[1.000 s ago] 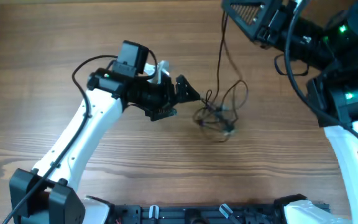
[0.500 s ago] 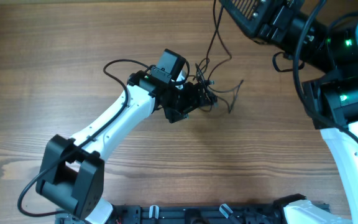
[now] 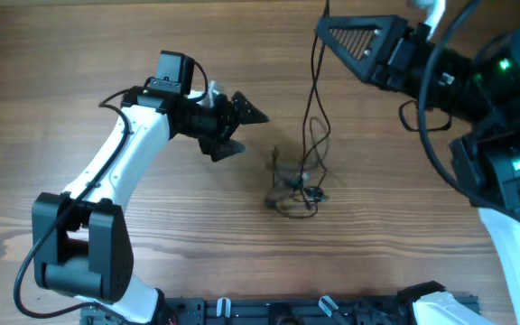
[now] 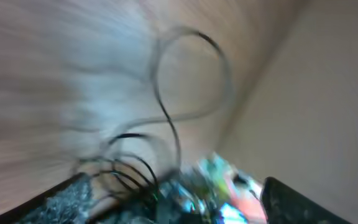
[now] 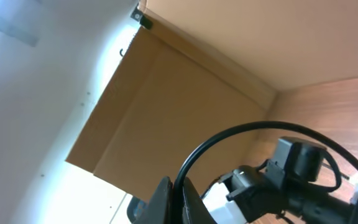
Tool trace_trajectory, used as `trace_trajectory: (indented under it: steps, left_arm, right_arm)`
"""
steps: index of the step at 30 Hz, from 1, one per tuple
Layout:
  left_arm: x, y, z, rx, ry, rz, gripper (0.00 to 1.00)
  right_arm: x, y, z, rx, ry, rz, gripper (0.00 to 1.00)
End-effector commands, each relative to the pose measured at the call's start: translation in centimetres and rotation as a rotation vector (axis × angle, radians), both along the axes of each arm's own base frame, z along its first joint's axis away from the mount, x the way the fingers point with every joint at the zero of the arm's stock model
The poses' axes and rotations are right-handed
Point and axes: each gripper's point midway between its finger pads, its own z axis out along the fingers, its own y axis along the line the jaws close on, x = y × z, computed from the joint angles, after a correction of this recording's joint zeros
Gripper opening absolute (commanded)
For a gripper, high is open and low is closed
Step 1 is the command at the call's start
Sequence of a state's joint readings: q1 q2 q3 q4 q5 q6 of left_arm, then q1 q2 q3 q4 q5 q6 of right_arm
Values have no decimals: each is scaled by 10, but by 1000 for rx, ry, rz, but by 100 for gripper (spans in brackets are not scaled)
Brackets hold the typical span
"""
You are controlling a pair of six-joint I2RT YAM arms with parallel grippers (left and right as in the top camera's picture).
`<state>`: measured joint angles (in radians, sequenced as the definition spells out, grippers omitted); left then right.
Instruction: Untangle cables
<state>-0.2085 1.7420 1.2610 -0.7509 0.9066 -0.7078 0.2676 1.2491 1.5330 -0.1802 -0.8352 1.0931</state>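
Note:
The cables (image 3: 294,188) hang as a small tangle of thin black loops above the wooden table (image 3: 79,54), right of centre. Two strands rise from the tangle to my right gripper (image 3: 325,29), which is held high and shut on them. In the right wrist view the fingers (image 5: 180,194) pinch a black cable (image 5: 241,130). My left gripper (image 3: 247,133) is open and empty, left of the tangle and apart from it. The left wrist view is blurred and shows cable loops (image 4: 188,81) beyond the open gripper (image 4: 176,198).
The right arm's body (image 3: 504,135) fills the right side. The left arm (image 3: 116,181) stretches from the front left. A black rail (image 3: 287,311) runs along the front edge. A brown cardboard panel (image 5: 185,87) shows behind in the right wrist view.
My left gripper has drawn back to the left, jaws open. The tangle has dropped toward the front and hangs from the strands in my right gripper.

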Motion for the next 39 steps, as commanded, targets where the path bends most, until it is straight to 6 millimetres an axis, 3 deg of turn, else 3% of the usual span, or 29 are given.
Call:
trace_trajectory:
  steps: [1,5,7,10,12,16,21,24,26,27,28,32,35,39]
  left_arm:
    - [-20,-23,32,-233,28,-114,93]
    - [-35,-38,30,-219,96,-141,86]
    - [-39,-44,17,-141,80,-152,83]
    - [-41,-47,-18,103,46,-124,99]
    - [-32,-43,-31,216,52,-38,100]
    - [-28,-47,-29,203,25,-39,100]
    - [-40,-60,-37,273,-10,-80,100]
    - [-37,-57,-43,331,-29,-53,66]
    - [-32,-51,-47,374,-48,-33,37]
    - [-30,-49,-48,389,-54,-26,14]
    - [-30,-49,-48,389,-55,-24,4]
    - [-27,-35,-55,472,-59,6,4]
    - [-25,-21,-61,548,-59,38,4]
    - [-19,26,-72,699,19,178,4]
  right_arm:
    - [2,2,0,-33,-67,7,4]
    - [4,1,1,-42,-94,-10,4]
    - [5,0,1,-40,-91,-17,4]
    - [6,0,2,-28,-77,-21,4]
    - [-1,3,4,-23,-79,20,4]
    - [-2,4,4,-23,-77,30,5]
    - [-1,3,4,-20,-72,24,4]
    - [-2,3,4,-20,-73,27,4]
    - [-3,4,4,-21,-74,31,4]
    - [-3,3,8,-15,-92,31,5]
    - [-6,3,17,7,-123,32,4]
    - [-21,-6,66,117,-243,29,5]
    - [-35,-26,107,143,-341,-26,5]
    - [-52,-63,156,138,-451,-161,5]
